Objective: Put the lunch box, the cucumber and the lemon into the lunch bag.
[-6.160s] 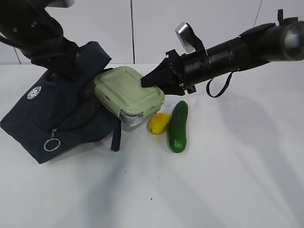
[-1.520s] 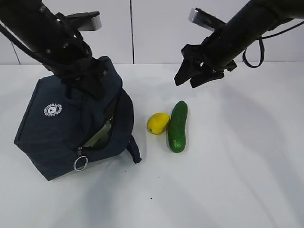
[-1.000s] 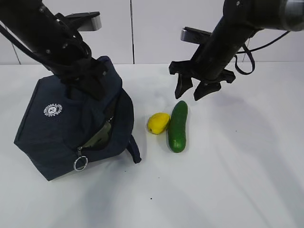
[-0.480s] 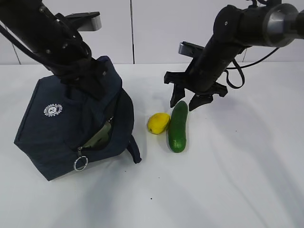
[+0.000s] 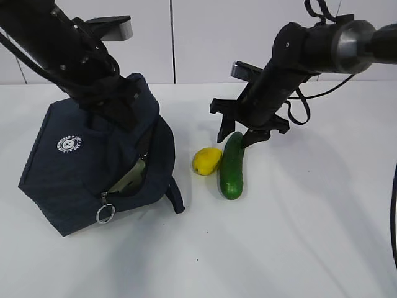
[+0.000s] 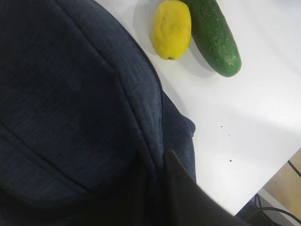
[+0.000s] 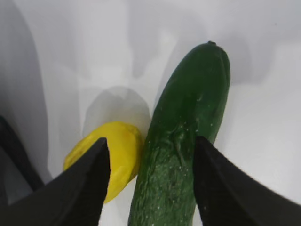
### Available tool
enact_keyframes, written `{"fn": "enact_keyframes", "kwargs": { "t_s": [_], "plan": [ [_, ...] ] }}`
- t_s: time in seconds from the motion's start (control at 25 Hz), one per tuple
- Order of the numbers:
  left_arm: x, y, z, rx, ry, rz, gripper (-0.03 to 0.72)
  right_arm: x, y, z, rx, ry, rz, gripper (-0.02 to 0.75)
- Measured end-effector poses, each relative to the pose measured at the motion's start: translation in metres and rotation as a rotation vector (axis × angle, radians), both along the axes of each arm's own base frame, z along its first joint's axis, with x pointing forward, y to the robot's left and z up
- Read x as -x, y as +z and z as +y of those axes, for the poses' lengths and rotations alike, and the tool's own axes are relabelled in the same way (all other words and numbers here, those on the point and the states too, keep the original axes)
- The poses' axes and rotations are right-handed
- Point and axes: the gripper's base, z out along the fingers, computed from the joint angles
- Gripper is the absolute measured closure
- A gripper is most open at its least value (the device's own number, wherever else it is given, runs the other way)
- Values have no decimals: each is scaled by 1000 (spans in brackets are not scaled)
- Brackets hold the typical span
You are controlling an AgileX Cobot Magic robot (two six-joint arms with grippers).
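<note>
Cucumber (image 7: 186, 141) between the right gripper's (image 7: 151, 176) spread fingers

A white desk (image 5: 298, 236) fills the scene; at the far side stands a pale panelled wall (image 5: 205, 37) with thin dark seams.

White table (image 5: 310, 236), smooth, lit from above. Three things rest directly on it. Lunch bag (image 5: 93, 167), dark navy, at the left, its ring pull at the front lower edge. Lemon (image 5: 206, 161) just right of the bag. Cucumber (image 5: 232, 165) beside the lemon, apparently touching it, lying lengthwise front to back. A few small dark specks on the surface near the front.
</note>
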Motion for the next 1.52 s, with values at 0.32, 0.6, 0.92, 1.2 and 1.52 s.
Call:
{"fn": "enact_keyframes", "kwargs": {
  "t_s": [0.32, 0.6, 0.92, 1.2, 1.52],
  "plan": [
    [0, 0, 0, -2, -5, 2, 673, -3, -21, 1, -7, -35, 30, 316],
    [0, 0, 0, -2, -7, 1, 673, -4, -24, 0, 10, -34, 24, 418],
    [1, 0, 0, -3, -8, 4, 673, -5, -21, -1, 31, 8, 16, 500],
    [1, 0, 0, -5, -11, 9, 673, -12, 25, 4, 37, 149, -50, 504],
    [1, 0, 0, -5, -13, 9, 673, -3, 60, 15, -135, 349, -59, 504]
  ]
}}
